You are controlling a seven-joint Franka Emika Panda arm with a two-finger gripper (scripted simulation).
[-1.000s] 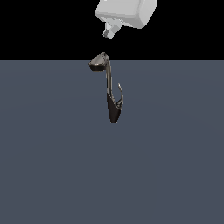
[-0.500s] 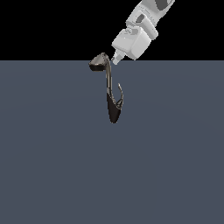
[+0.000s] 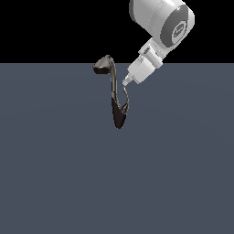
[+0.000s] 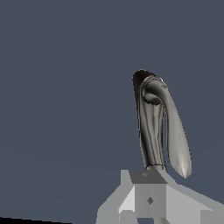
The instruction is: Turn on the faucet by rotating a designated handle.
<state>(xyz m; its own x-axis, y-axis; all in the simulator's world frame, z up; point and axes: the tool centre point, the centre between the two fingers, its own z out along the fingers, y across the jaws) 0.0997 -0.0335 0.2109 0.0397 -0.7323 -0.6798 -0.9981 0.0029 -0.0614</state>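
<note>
- Beside the faucet (image 3: 113, 93), on the exterior view's right, the gripper (image 3: 124, 82) is arriving at the handle (image 3: 125, 98); one second ago it was sitting above and behind the faucet head, and half a second ago level with that head.
- Its tip is now pressing close to the upper end of the handle, touching or just short of touching; the exterior view is not resolving which.
- The arm is leaning in at a slant from the exterior view's upper right, so the approach phase is judged to be ending and the rotating push to be starting.
- The faucet is standing in the same place on the floor (image 3: 55, 173) as before, and the handle is showing no visible turn yet.
- In the wrist view, the gripper (image 4: 151, 201) is filling the lower edge directly below the faucet (image 4: 151, 127); whether the fingers are spread or closed cannot be told, and nothing is being grasped.
- Open room is lying all around on the flat grey floor; the only near obstacle is the neck, standing just beside the gripper on the exterior view's left.
- A sweep toward that neck is risking a collision.
</note>
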